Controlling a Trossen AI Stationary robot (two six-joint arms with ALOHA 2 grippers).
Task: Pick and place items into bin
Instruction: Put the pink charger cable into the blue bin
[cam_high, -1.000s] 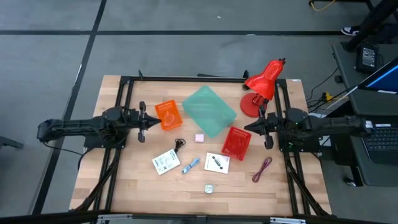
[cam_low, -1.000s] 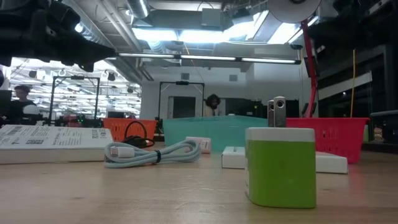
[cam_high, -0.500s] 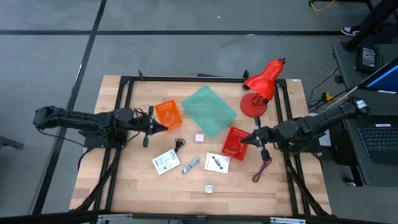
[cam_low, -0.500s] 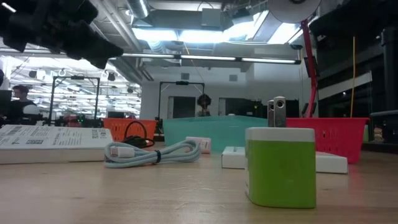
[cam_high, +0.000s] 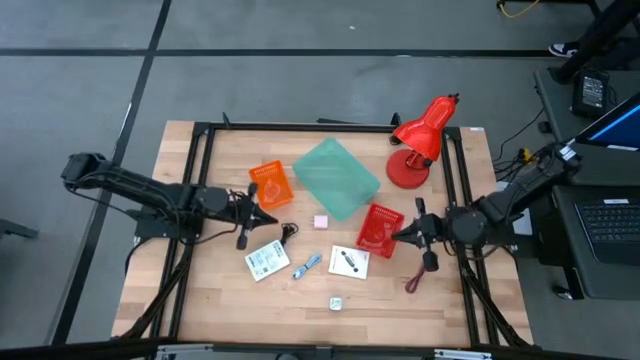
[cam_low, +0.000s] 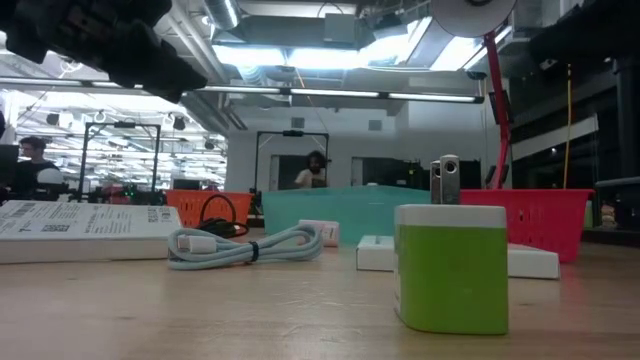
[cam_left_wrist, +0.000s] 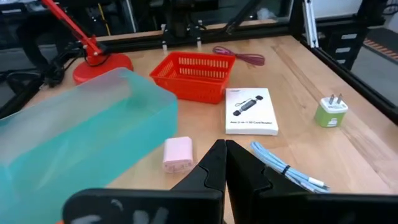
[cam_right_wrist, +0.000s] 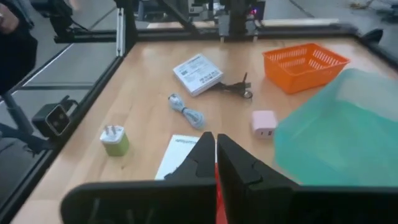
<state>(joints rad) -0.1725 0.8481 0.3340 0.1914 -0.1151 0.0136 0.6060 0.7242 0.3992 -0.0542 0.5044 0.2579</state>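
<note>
In the high view the black coiled cable (cam_high: 288, 232) lies near the orange basket (cam_high: 270, 185). Nearer are a white packet (cam_high: 266, 260), a blue-white cable (cam_high: 306, 266), a white card (cam_high: 348, 262), a pink cube (cam_high: 321, 222), a small green plug (cam_high: 336, 302) and the maroon cable (cam_high: 420, 272). All lie flat on the table. My left gripper (cam_high: 268, 217) hangs shut just left of the black cable; its wrist view shows the shut fingers (cam_left_wrist: 224, 149). My right gripper (cam_high: 398, 235) is shut beside the red basket (cam_high: 380, 229).
A teal bin (cam_high: 335, 177) sits tilted at the table's middle. The red desk lamp (cam_high: 420, 140) stands at the far right. A black frame (cam_high: 205, 150) runs along the table's sides. In the low view the green plug (cam_low: 450, 265) stands close in front, and a person (cam_low: 315, 170) shows far behind.
My left gripper has moved right and toward the near edge, ending beside the black cable. My right gripper has moved toward the near edge and slightly left, alongside the red basket. Nothing on the table has shifted.
</note>
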